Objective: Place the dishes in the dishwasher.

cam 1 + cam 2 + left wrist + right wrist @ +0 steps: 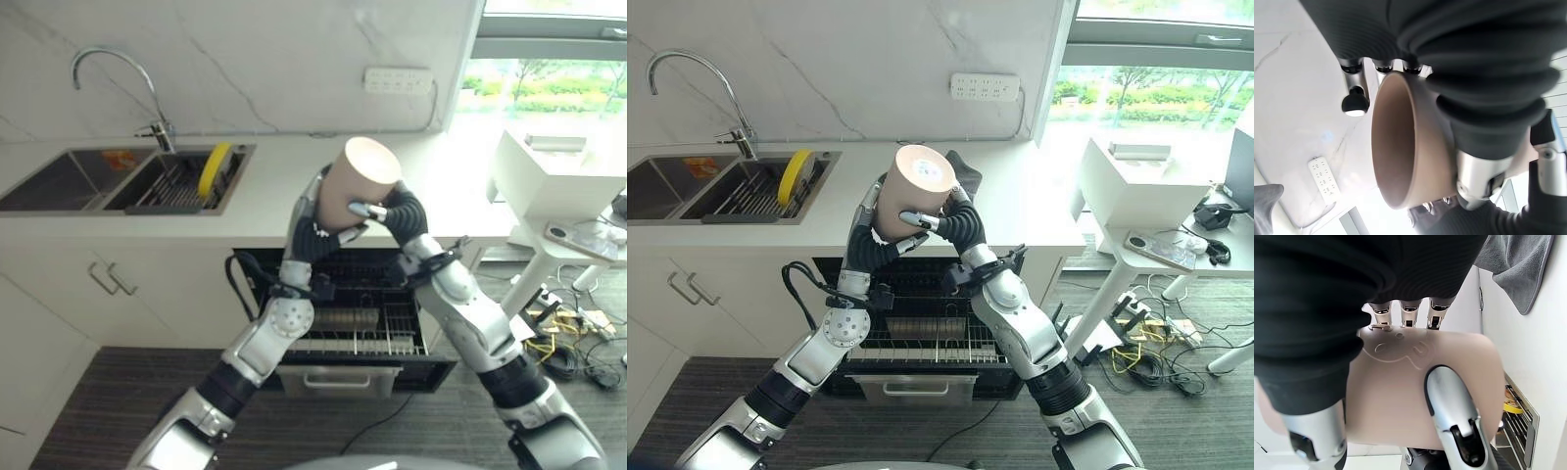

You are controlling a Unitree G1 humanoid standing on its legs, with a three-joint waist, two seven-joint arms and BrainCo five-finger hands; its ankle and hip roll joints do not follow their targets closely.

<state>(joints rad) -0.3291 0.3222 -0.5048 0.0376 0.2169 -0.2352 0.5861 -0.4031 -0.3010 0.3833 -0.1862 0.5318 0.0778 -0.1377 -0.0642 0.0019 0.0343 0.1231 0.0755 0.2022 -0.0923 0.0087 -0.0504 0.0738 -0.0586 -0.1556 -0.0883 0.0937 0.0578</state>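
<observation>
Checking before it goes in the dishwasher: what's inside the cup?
The cup looks empty as far as its inner wall shows; its bottom is out of sight. Only the left robot hand holds it; the right is open around it.

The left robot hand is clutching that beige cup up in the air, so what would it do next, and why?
Probably close the right hand on the beige ceramic cup, then let go with the left. The left robot hand grips it above the white countertop and the right robot hand is still open around it, so nothing is loaded yet.
</observation>
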